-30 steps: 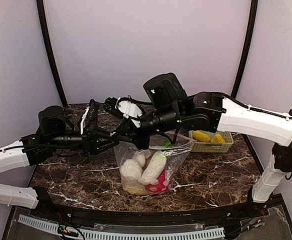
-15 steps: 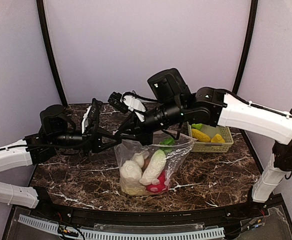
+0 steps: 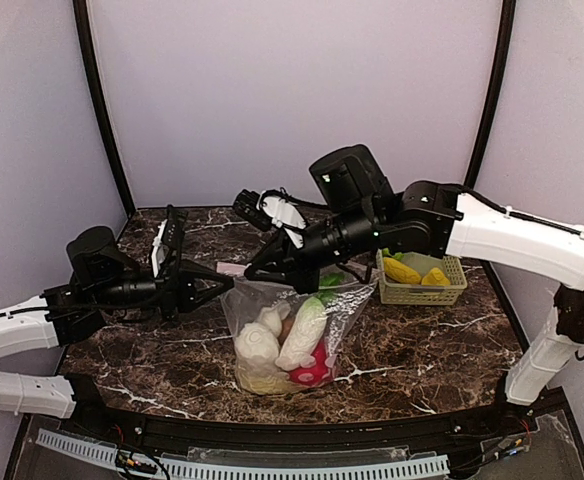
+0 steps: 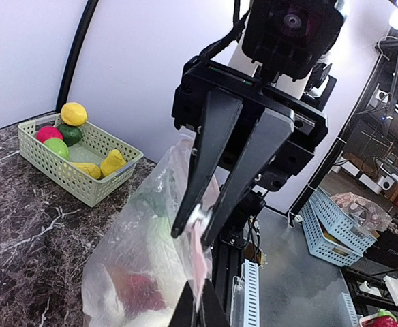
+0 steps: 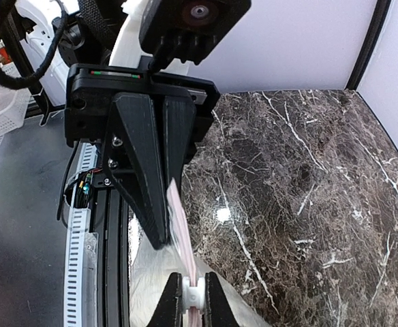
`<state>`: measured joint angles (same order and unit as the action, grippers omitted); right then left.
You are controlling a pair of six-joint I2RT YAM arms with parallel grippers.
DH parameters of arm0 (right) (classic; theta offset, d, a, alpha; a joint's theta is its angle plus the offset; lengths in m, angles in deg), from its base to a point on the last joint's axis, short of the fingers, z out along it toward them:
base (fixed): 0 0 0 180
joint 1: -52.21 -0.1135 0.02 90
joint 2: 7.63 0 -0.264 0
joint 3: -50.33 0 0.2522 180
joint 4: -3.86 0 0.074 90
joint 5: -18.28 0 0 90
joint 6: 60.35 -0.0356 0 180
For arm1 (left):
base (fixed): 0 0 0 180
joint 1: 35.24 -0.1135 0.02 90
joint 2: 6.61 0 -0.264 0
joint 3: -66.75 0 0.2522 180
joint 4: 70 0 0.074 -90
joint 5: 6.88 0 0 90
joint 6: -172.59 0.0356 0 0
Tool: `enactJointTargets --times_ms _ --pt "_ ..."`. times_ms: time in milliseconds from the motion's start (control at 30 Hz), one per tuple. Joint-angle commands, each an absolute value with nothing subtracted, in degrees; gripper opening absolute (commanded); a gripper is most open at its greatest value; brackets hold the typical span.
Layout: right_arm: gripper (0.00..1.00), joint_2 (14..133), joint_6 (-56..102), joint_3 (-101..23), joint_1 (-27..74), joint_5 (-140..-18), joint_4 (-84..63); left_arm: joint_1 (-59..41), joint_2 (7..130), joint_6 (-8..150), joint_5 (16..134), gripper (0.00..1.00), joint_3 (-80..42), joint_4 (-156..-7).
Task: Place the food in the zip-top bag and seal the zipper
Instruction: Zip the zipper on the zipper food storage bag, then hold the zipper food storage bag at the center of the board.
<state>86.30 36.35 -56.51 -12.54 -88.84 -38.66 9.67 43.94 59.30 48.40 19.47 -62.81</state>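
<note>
Top view: the zip-top bag (image 3: 344, 306) stands mid-table with the food (image 3: 305, 335) inside it, and a green basket (image 3: 422, 292) sits at its 2 o'clock. The left gripper (image 3: 226, 284) and right gripper (image 3: 256, 277) meet at the bag's 11 o'clock corner.

Left wrist view: the left gripper's fingers are pressed together on the zipper (image 4: 200, 267).

Right wrist view: the right gripper pinches the white slider tab (image 5: 193, 293).

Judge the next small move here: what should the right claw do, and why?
Probably slide the right claw along the zipper, away from the left claw. The food is already inside the bag, the right claw pinches the slider tab, and the left claw clamps the strip opposite it.
</note>
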Motion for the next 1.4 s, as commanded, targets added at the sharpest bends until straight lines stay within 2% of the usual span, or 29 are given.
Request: enactJointTargets --times_ms 0,200,233,267,367,433,567,867,1067,1200,1300,1367 --pt "0.0 80.0 35.3 -52.8 -9.7 -85.1 -42.2 9.5 41.2 58.6 49.0 0.01 20.1 -60.0" --pt "0.0 77.8 34.6 -50.8 -9.6 -86.4 -41.5 9.5 41.9 58.7 48.0 0.01 19.3 -60.2" --pt "0.0 77.9 34.5 -50.8 -9.6 -87.3 -41.4 9.4 42.5 58.6 47.1 0.03 19.0 -60.3" --pt "0.0 78.1 34.4 -50.9 -9.6 -88.0 -41.3 9.4 43.0 58.6 46.5 0.11 18.2 -60.4" --pt "0.0 79.1 34.3 -51.4 -9.6 -89.1 -40.8 9.5 45.8 58.2 42.7 0.22 16.3 -59.9" --pt "0.0 79.6 34.4 -51.9 -9.6 -89.9 -40.6 9.4 47.4 58.1 40.8 0.34 14.2 -59.8" --pt "0.0 80.5 34.4 -52.9 -9.6 -90.9 -40.4 9.4 49.8 59.2 39.6 0.45 11.5 -61.2" --pt "0.0 81.3 34.7 -54.0 -9.6 -92.5 -40.9 9.5 53.2 61.8 42.9 0.46 8.6 -64.4" --pt "0.0 80.1 34.7 -53.4 -9.6 -92.6 -40.8 9.3 52.6 65.5 52.7 0.55 7.6 -71.4" --pt "0.0 79.3 34.6 -52.7 -9.7 -93.4 -40.4 8.2 51.3 65.1 53.8 0.58 8.4 -71.1" --pt "0.0 79.5 34.6 -52.6 -9.6 -93.5 -40.4 8.1 52.0 64.2 50.1 0.54 8.3 -69.0" --pt "0.0 79.7 34.6 -52.7 -9.6 -93.4 -40.3 8.1 52.9 63.4 46.2 0.46 8.0 -67.2"
